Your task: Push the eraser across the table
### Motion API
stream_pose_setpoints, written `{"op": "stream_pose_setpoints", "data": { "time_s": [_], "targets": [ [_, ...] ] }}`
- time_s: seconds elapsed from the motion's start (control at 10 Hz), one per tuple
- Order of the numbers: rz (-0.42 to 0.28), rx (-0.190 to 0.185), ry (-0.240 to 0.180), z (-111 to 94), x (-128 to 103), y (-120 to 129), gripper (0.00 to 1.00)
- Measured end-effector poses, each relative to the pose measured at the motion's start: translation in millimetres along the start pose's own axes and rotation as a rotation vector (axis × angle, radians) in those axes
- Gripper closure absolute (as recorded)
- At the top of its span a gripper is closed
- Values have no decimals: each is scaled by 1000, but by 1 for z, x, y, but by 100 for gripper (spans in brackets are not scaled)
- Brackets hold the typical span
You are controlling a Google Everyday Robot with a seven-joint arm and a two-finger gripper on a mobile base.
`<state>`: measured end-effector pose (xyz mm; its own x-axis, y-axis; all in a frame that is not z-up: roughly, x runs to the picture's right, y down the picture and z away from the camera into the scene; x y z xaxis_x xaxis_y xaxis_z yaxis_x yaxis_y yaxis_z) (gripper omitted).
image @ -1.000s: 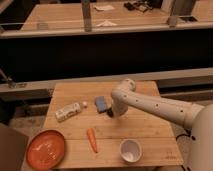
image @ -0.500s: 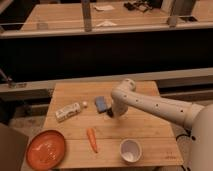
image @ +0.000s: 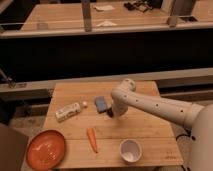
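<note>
The small square table [image: 150, 127] with a light plank top fills the lower middle of the camera view. A small blue eraser [image: 101, 104] lies flat near its centre. My white arm reaches in from the right, bends at the elbow and points down. My gripper [image: 112, 113] is at the table surface, right beside the eraser's lower right edge, touching or nearly touching it.
A white bottle [image: 68, 111] lies on its side left of the eraser. An orange carrot [image: 92, 139] lies toward the front. A white cup [image: 130, 150] stands at the front right. An orange plate [image: 46, 149] overhangs the front left corner. Long benches stand behind.
</note>
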<state>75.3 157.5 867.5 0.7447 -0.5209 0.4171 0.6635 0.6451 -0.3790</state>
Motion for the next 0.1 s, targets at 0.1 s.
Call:
{"op": "stream_pose_setpoints", "data": {
  "time_s": [0.1],
  "targets": [
    [0,0,0,0,0,0,97]
  ]
}}
